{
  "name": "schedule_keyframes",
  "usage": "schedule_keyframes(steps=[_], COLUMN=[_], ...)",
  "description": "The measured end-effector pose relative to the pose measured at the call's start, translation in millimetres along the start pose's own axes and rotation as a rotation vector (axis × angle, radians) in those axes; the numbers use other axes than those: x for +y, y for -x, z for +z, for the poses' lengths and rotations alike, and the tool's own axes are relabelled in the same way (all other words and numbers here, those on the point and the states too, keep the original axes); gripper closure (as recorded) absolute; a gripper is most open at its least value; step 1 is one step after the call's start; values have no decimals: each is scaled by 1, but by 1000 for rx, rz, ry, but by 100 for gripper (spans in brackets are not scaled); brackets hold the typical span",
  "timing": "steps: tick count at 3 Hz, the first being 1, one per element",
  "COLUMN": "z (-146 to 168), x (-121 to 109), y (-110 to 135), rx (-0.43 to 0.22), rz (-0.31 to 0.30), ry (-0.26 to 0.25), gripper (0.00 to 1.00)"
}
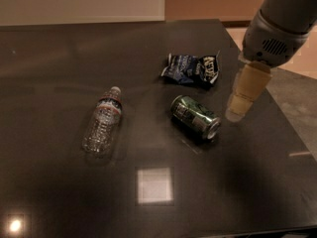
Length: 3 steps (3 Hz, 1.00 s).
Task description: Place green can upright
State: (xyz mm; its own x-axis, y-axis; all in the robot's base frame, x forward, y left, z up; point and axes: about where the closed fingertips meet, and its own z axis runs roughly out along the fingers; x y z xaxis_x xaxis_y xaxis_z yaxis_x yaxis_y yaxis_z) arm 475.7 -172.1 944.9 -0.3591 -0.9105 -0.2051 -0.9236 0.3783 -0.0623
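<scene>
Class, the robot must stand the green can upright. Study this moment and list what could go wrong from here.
1. The green can lies on its side on the glossy table. A nudge from the gripper, which is close beside its silver end, could set it rolling.
2. The snack bag sits close behind the can, so a wide approach might catch it.

The can is laid on its side on the table; the snack bag is set just behind it; the bottle is laid well to its left; the gripper is held just right of the can.
</scene>
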Motion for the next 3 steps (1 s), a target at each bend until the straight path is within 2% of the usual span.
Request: schedule_keyframes(steps=[1, 3], z=[20, 61], x=[-5, -14], y=[23, 52], rx=[12, 106], rz=[113, 343], ry=[34, 15], gripper=[0, 0])
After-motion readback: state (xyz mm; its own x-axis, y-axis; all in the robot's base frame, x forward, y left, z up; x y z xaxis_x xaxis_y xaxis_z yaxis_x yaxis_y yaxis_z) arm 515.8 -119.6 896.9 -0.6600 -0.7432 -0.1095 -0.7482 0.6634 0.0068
